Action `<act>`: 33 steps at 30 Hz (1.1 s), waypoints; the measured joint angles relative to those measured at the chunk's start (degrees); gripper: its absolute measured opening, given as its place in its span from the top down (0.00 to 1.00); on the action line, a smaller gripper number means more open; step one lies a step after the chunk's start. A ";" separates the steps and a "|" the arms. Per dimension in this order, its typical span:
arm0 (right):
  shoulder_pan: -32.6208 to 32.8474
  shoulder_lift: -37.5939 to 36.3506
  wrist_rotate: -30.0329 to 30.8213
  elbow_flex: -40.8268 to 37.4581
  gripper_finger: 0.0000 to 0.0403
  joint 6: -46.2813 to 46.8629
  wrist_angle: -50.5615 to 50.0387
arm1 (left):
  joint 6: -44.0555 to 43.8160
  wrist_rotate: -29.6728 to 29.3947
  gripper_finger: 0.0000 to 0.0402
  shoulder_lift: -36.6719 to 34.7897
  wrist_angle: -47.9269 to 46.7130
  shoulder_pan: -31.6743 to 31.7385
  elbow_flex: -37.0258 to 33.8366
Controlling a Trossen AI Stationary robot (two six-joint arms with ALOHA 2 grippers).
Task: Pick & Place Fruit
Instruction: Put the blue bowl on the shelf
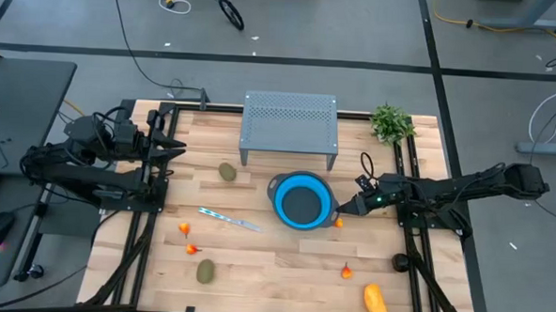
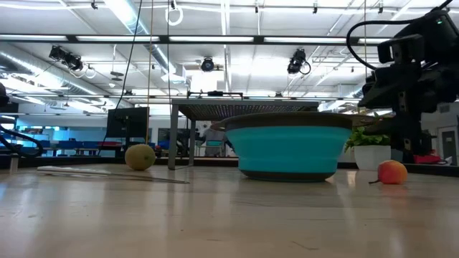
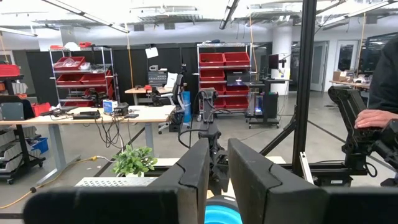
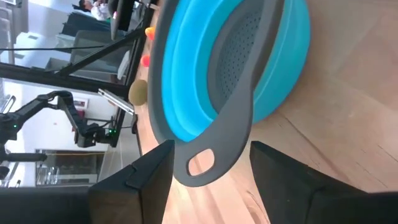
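The blue colander bowl (image 1: 302, 199) with a grey rim stands mid-table. My right gripper (image 1: 353, 205) is open at its right side; in the right wrist view its fingers stand on either side of the bowl's grey handle tab (image 4: 199, 163) without touching it. A red-orange fruit (image 1: 339, 222) (image 2: 392, 172) lies on the wood just beside that gripper. Two kiwis (image 1: 227, 172) (image 1: 204, 270), other tiny red fruits (image 1: 184, 229) (image 1: 192, 249) (image 1: 347, 270) and the long yellow-orange fruit (image 1: 375, 304) lie scattered on the table. My left gripper (image 1: 178, 150) waits at the left edge, its fingers a narrow gap apart.
A grey perforated rack (image 1: 290, 126) stands on legs behind the bowl. The leafy plant (image 1: 390, 121) is at the far right corner. The slim silvery knife (image 1: 228, 219) lies left of the bowl. A person's hand (image 3: 376, 117) shows in the room beyond.
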 joint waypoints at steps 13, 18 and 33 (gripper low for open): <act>-0.04 1.33 1.28 0.00 0.63 1.45 0.61 | 0.00 0.00 0.83 0.00 0.00 0.00 0.00; -0.04 1.33 1.77 0.00 0.65 1.90 0.61 | 0.00 0.00 0.83 0.00 0.00 -0.01 0.00; -0.04 1.33 1.28 0.00 0.77 2.04 0.59 | 0.00 0.00 0.83 0.00 0.00 0.00 0.00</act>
